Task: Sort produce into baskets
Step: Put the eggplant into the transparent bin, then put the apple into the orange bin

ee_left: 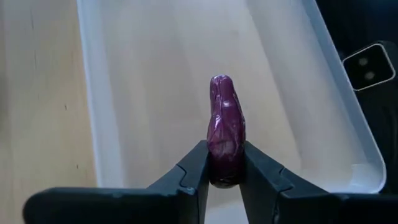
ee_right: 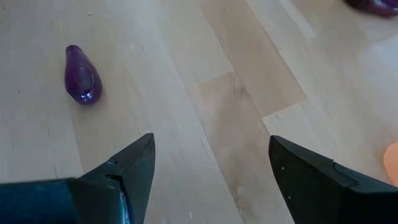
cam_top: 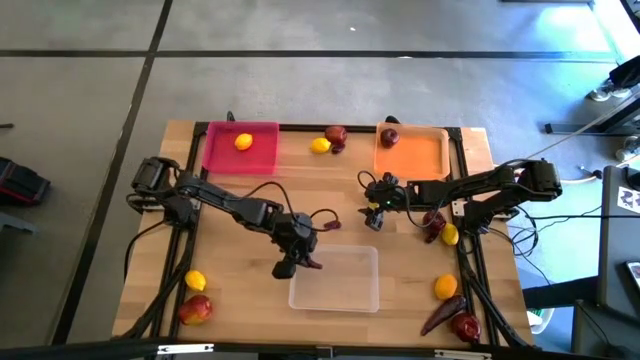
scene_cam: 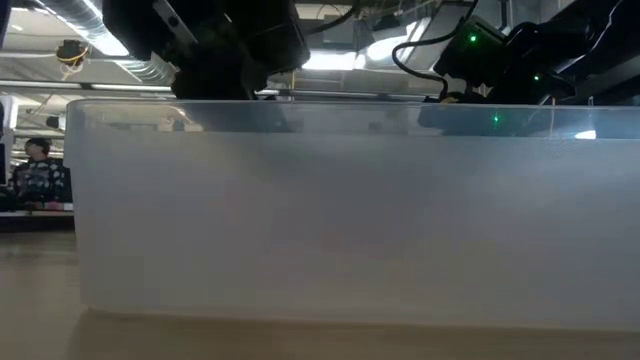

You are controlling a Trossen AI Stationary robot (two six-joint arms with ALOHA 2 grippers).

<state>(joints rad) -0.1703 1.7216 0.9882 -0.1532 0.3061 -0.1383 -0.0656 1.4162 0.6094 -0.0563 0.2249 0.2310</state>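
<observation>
My left gripper [cam_top: 300,263] is shut on a small dark purple pod [ee_left: 225,127] at the left edge of the clear tray [cam_top: 335,279]. The tray lies under the pod in the left wrist view [ee_left: 161,81]. My right gripper [cam_top: 375,218] is open and empty above bare table near the middle. Another purple pod [ee_right: 81,74] lies on the wood ahead of it. The pink tray [cam_top: 222,158] holds a lemon [cam_top: 243,142]. The orange tray [cam_top: 412,158] holds a dark red fruit [cam_top: 389,137]. My left gripper pinches the pod's near end [ee_left: 224,167] between its two fingertips. The rest of the pod sticks out forward past the fingers. The pod is lifted clear above the clear tray's floor.
A lemon [cam_top: 320,145] and a dark red fruit [cam_top: 337,133] lie between the far trays. A pod [cam_top: 432,225], a lemon, an orange, a long pod [cam_top: 440,315] and a red fruit [cam_top: 465,325] lie at the right. A lemon [cam_top: 195,281] and a red fruit [cam_top: 195,308] lie near left.
</observation>
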